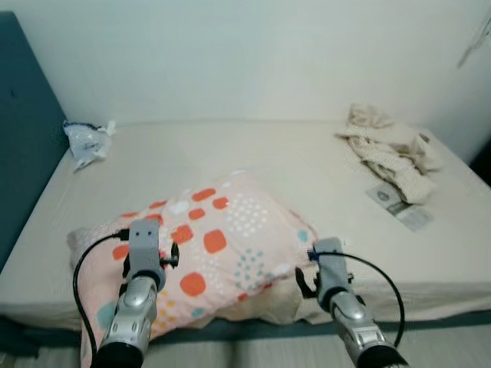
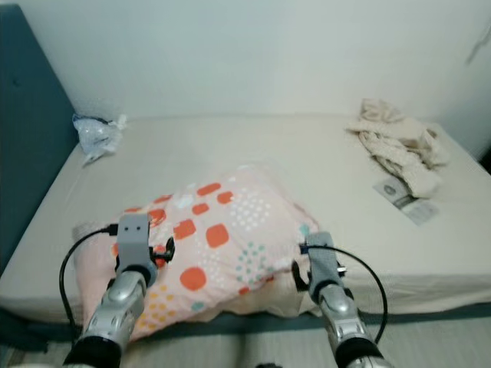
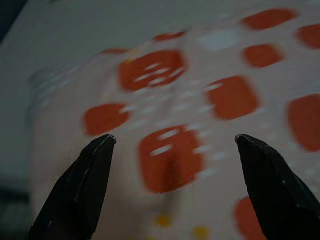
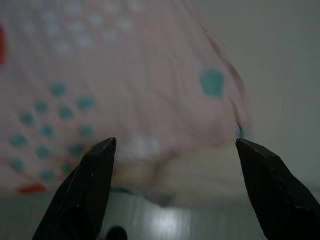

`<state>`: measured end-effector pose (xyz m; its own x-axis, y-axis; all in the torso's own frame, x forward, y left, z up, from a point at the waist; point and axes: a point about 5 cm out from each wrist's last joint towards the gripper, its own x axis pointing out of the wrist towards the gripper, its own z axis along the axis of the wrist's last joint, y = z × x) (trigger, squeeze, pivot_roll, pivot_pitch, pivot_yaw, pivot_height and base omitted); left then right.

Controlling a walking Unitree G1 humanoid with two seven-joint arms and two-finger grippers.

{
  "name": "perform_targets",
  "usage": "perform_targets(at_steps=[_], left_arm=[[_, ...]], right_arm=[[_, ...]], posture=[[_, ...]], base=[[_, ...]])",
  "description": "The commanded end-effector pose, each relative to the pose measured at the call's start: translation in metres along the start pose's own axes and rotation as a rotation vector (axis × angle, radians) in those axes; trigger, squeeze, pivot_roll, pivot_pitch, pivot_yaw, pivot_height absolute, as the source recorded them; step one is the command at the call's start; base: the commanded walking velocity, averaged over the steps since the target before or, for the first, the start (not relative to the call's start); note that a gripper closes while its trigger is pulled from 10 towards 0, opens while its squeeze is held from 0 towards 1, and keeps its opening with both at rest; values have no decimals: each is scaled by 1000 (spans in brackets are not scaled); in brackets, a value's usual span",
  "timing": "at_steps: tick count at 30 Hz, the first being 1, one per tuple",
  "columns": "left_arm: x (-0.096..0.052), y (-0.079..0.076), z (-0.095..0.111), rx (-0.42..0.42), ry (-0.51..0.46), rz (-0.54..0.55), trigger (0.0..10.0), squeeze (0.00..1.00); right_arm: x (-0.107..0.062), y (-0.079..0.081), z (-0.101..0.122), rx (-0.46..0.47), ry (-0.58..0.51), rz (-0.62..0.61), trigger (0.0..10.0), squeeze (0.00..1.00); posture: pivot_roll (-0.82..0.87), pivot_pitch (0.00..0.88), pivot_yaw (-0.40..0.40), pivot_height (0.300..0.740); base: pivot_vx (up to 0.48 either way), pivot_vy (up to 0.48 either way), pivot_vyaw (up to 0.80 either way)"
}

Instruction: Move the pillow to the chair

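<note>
Pillow (image 1: 207, 245) lies at the near edge of the bed (image 1: 307, 176), a soft pink cushion printed with orange rounded squares, white dots and teal dots, its near corner drooping over the mattress edge. It rests slightly askew, closer to the bed's left half than to its right.

The left gripper (image 3: 172, 145) hangs over the pillow's left part with its two black fingers spread wide, nothing between them; the orange squares show blurred just beyond the tips. The right gripper (image 4: 175, 147) sits at the pillow's right near corner, its jaws likewise wide apart and empty, framing the teal-dotted fabric and the bed's edge below.

A crumpled plastic bag (image 1: 86, 142) lies at the far left of the bed beside the dark blue headboard (image 1: 23, 153). A bunched cream cloth (image 1: 391, 153) lies at the far right, with a printed paper packet (image 1: 399, 205) just in front of it. A white wall (image 1: 253, 54) stands behind the bed.
</note>
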<state>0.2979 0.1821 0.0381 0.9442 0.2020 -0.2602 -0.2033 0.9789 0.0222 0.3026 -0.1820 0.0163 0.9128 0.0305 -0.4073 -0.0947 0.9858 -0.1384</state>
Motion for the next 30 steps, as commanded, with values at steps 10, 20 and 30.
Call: perform_targets(at_steps=[10,20,30], left_arm=[[-7,2,-7,-47,-4,28,10000,0],[-7,1,-1,-53,-43,0,10000,0],[-2,1,5,-53,-55,-3,10000,0]], right_arm=[[2,19,0,22,6,71,10000,0],[4,21,3,12,-1,82,10000,0],[3,14,0,17,7,63,10000,0]], posture=[[32,62,-32,740],[24,27,-16,740],[19,23,-14,740]], base=[[0,0,0],[139,0,0],[348,0,0]])
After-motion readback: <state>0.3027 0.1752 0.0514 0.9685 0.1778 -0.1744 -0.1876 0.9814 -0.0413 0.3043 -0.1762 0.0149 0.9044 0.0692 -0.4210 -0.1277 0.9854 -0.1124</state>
